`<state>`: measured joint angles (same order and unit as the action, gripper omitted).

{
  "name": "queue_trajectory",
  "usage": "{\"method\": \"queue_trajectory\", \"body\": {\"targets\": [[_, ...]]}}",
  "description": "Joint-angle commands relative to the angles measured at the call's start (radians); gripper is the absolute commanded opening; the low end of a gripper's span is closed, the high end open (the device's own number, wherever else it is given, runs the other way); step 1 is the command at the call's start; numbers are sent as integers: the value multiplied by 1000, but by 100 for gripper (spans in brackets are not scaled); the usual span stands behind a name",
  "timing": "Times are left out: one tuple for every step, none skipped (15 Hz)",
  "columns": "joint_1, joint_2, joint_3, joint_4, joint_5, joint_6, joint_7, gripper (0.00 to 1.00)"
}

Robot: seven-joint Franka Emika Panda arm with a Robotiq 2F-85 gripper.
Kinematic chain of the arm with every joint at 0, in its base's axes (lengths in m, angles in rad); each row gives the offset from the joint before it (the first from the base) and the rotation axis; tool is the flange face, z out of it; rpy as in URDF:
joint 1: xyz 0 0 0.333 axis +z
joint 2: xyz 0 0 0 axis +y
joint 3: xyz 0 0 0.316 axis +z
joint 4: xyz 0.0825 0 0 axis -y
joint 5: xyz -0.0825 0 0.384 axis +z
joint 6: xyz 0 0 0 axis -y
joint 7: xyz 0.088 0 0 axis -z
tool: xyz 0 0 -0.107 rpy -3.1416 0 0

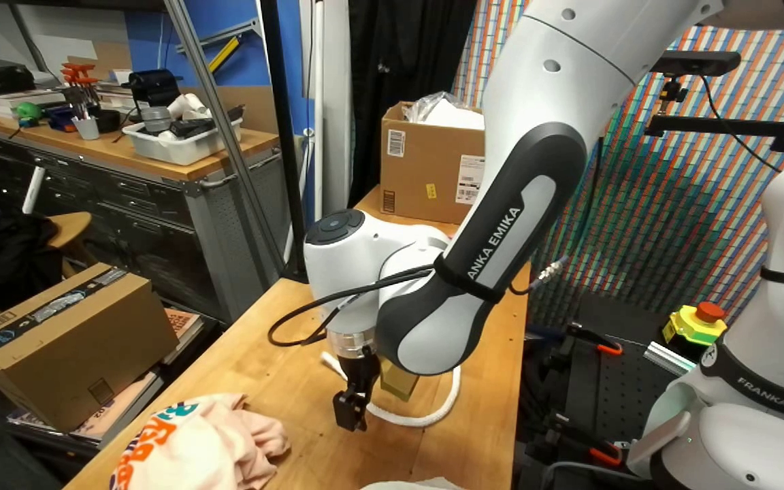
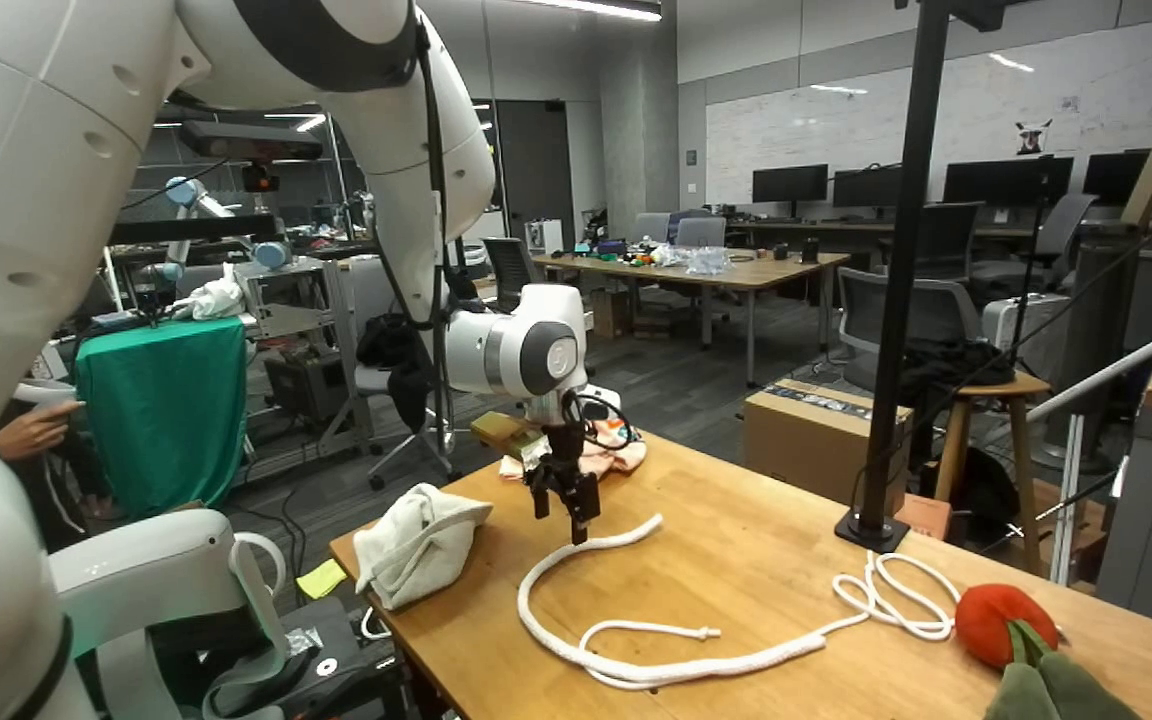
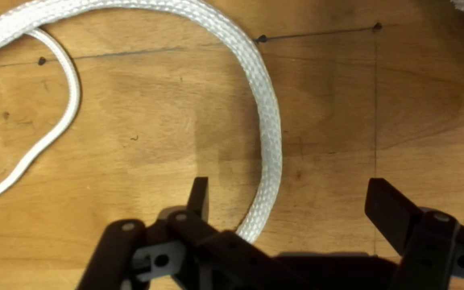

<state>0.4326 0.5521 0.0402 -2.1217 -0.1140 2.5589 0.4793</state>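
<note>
My gripper (image 3: 288,183) is open and empty, pointing down over the wooden table. In the wrist view a thick white braided rope (image 3: 270,133) runs between the two fingers, nearer the left one; its lower end passes behind the left finger. The rope curves on the table in both exterior views (image 1: 433,416) (image 2: 706,668). A thinner white cord (image 3: 71,88) comes out from beneath it and ends in a small knot in an exterior view (image 2: 646,626). The gripper (image 1: 358,412) also shows just above the rope in an exterior view (image 2: 564,515); no contact is visible.
A pale pink cloth (image 1: 208,442) and a crumpled whitish cloth (image 2: 421,545) lie on the table. A red and green plush (image 2: 1001,625), looped cord (image 2: 896,600) and a black post (image 2: 876,520) stand at one side. A cardboard box (image 1: 433,170) is at the table's end.
</note>
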Motion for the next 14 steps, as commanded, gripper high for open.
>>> {"method": "queue_trajectory", "body": {"targets": [[14,-12,-17,-30,-10,39,48,100],[14,-11,-17,-32,-8,40,53,100],[17,-8,-20,-33,-11,43,60,100],[17,-6,-20,-35,-10,46,65,100],[18,-5,-20,-36,-10,48,69,100],[16,-4,-18,-37,-6,51,71,100],[18,-2,-19,-38,-7,58,75,100],[20,2,-22,-37,-8,63,82,100],[18,4,-22,-36,-5,64,85,100],[11,7,-16,-34,4,65,81,100],[9,9,-14,-33,7,65,81,100],[6,11,-11,-33,11,66,78,95],[5,13,-9,-33,13,69,77,73],[5,15,-9,-33,15,71,76,71]]}}
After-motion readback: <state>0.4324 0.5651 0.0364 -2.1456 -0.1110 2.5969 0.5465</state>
